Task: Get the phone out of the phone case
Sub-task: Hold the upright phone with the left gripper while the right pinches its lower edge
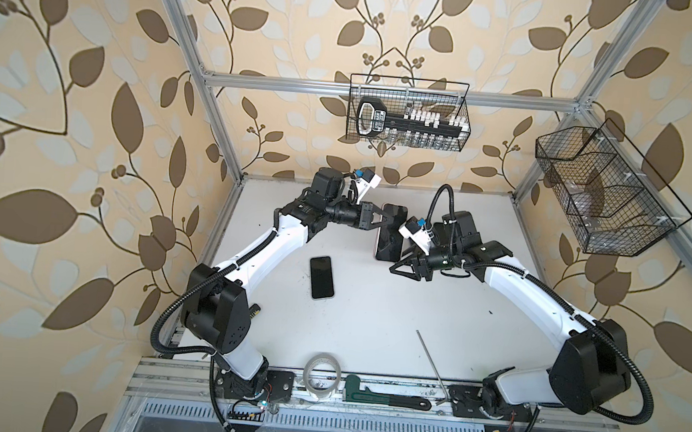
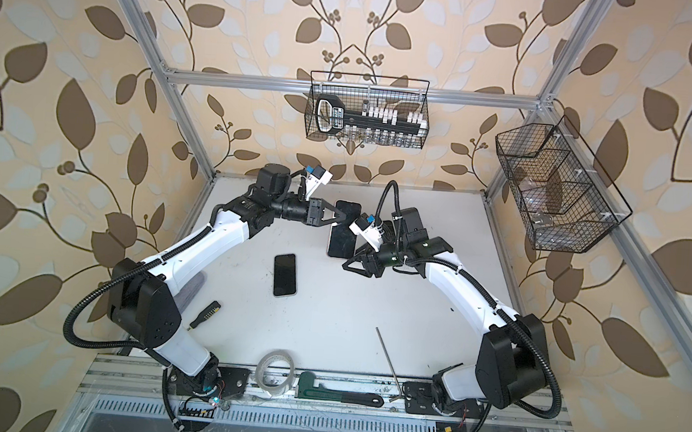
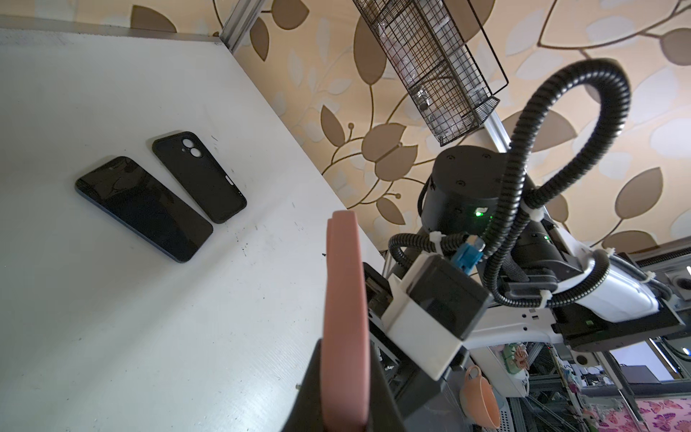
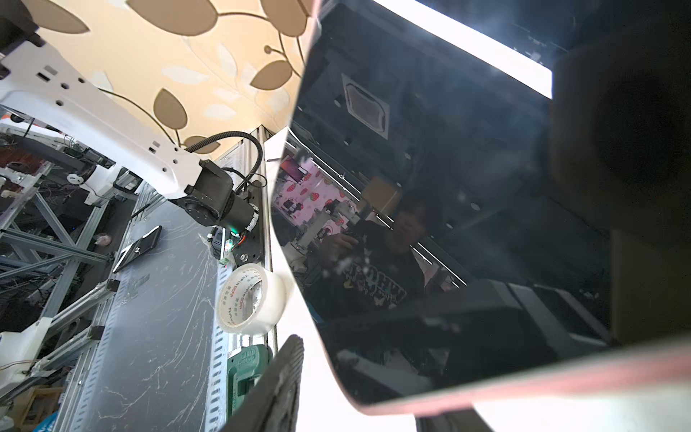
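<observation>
The phone [image 1: 390, 247], black screen up, sits in a pink phone case [image 3: 344, 299] and is held in the air over the back middle of the table. My left gripper [image 1: 390, 221] is shut on its side edge, and the pink rim shows between the two fingers in the left wrist view. My right gripper [image 1: 394, 269] is at the phone's near end. In the right wrist view the screen [image 4: 448, 187] fills the right part of the picture. The pink-rimmed corner [image 4: 523, 389] lies between the right jaws, which stand apart, with a gap at one finger [image 4: 280, 381].
A bare black phone [image 1: 322, 277] lies mid-table. The left wrist view shows a dark phone [image 3: 144, 209] beside an empty black case [image 3: 200, 175]. At the front rail are a tape roll [image 1: 322, 376], a green wrench [image 1: 386, 397] and a metal rod [image 1: 432, 365]. Wire baskets [image 1: 407, 117] hang behind.
</observation>
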`<act>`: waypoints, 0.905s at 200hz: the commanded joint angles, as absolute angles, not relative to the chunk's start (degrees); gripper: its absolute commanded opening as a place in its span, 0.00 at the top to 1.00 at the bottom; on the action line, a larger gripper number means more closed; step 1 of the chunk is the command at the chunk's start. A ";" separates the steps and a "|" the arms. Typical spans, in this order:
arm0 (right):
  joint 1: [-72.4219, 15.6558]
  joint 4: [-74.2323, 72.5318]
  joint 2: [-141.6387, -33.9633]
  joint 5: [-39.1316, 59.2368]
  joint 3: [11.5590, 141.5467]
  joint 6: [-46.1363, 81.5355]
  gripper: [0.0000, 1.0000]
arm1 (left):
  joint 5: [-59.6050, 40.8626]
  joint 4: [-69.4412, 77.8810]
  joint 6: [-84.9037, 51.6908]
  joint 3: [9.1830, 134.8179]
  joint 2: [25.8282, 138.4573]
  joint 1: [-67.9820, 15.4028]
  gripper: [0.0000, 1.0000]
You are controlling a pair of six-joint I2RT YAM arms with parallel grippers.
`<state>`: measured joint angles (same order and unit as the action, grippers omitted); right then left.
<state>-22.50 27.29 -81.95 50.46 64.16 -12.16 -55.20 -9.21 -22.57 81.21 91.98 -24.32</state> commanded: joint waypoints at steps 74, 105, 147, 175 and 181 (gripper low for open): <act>-22.43 30.25 -82.94 57.20 66.27 -16.78 0.74 | -60.97 -6.85 -20.60 82.06 90.31 -24.26 1.00; -22.33 30.28 -82.97 57.76 66.02 -16.96 0.79 | -60.51 -6.79 -21.28 82.66 91.10 -24.26 1.00; -21.80 29.72 -82.94 58.56 65.93 -16.79 0.84 | -60.54 -4.63 -23.33 82.37 91.41 -24.26 1.00; -21.27 29.23 -82.78 60.07 65.92 -16.61 0.85 | -60.49 -3.72 -23.95 81.82 91.41 -24.26 1.00; -21.18 29.10 -82.75 60.44 65.83 -16.61 0.85 | -60.68 -3.48 -24.14 81.75 91.56 -24.26 1.00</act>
